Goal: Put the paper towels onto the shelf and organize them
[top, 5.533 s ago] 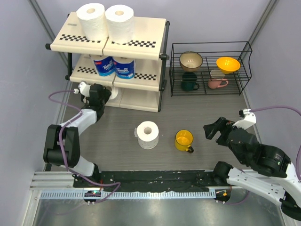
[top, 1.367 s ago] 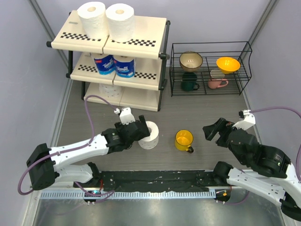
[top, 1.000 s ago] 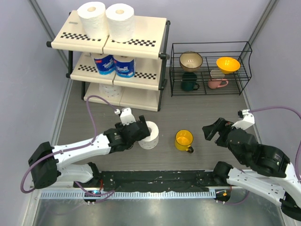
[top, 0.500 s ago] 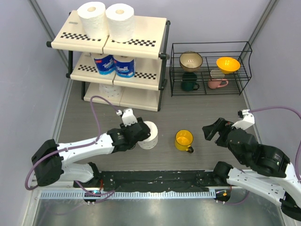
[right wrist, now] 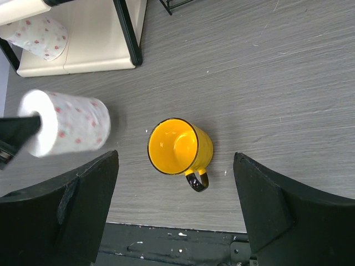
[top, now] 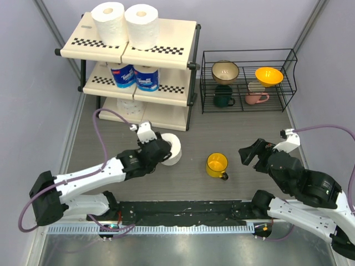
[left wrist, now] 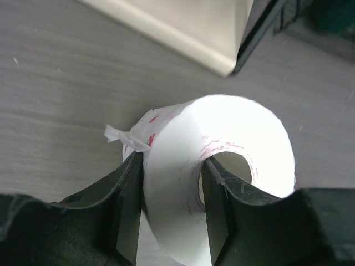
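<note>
Paper roll (left wrist: 183, 138) now up and sideways, its wall tight in the left gripper (left wrist: 171, 177); right gripper (right wrist: 175, 166) wide, empty

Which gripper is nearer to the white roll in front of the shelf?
Left. The left gripper pinches the wall of the roll, one finger in the core. The right gripper stands open, well apart, beyond the mug.

The grey table (top: 238, 130) is carrying the shelf (top: 172, 33) at its far left corner, a black wire rack (top: 249, 51) far right and a yellow mug (top: 217, 164) mid-table, while the shelf is holding two bare white rolls (top: 141, 25) on top, two blue-wrapped rolls (top: 145, 78) on its middle board, one roll (top: 128, 105) below.
</note>
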